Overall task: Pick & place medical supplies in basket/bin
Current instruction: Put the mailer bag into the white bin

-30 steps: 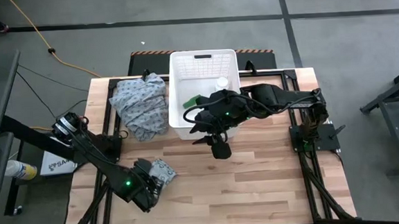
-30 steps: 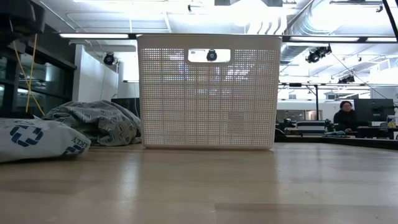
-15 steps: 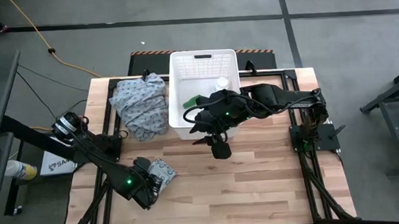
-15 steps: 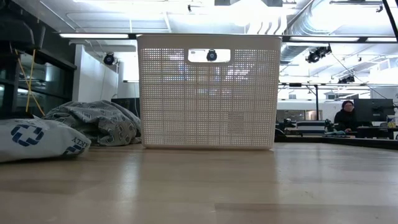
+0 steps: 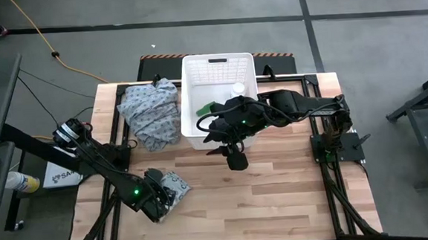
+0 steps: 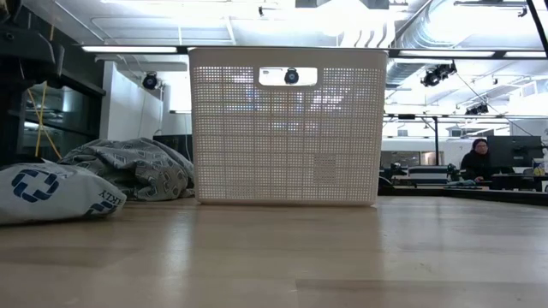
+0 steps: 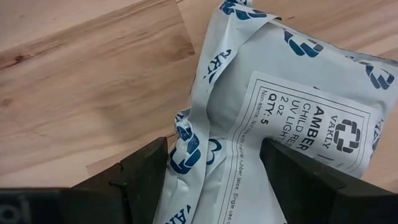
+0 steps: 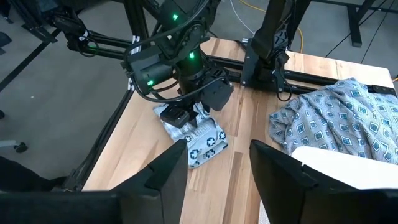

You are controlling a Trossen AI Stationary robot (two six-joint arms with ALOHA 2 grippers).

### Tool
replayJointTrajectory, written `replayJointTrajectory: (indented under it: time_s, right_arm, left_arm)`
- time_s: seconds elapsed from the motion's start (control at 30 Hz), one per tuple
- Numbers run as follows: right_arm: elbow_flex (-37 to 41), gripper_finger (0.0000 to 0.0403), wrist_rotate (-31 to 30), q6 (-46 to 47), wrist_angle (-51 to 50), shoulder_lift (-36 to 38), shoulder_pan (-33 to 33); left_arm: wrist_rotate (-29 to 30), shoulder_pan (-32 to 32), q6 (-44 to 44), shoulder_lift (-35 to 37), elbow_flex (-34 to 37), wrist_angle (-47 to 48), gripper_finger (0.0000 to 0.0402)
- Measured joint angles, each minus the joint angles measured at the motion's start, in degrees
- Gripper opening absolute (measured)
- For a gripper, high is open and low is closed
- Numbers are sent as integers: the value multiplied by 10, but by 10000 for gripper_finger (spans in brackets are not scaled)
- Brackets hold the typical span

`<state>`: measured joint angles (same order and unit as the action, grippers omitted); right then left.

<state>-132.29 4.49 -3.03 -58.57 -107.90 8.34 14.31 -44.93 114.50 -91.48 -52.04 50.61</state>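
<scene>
White soft packet (image 6: pixel 53 192) slightly shifted

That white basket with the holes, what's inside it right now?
From above, the white basket holds a green stick-shaped box and a white pill bottle. The right arm, its gripper just outside, covers the near end, so anything there is hidden.

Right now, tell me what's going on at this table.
The left gripper is down at the soft packet on the near left of the table, its open fingers on either side of one end. The right gripper hangs open in front of the white bin, holding nothing. A green box and a white bottle already lie in the bin.
</scene>
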Motion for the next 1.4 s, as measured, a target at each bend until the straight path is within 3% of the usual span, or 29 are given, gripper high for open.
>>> replayJointTrajectory:
  time_s: [0.13,0.47,1.03,1.4]
  right_arm:
    - [0,163,0,0,0,0,0]
    - [0,157,0,0,0,0,0]
    - [0,162,3,0,0,0,0]
    - [0,163,2,0,0,0,0]
  left_arm:
    - [0,0,-1,-1,1,-15,291]
    - [5,0,-11,-2,1,-37,222]
    - [8,0,-3,-3,1,-37,208]
    - [20,0,-2,-3,1,-41,95]
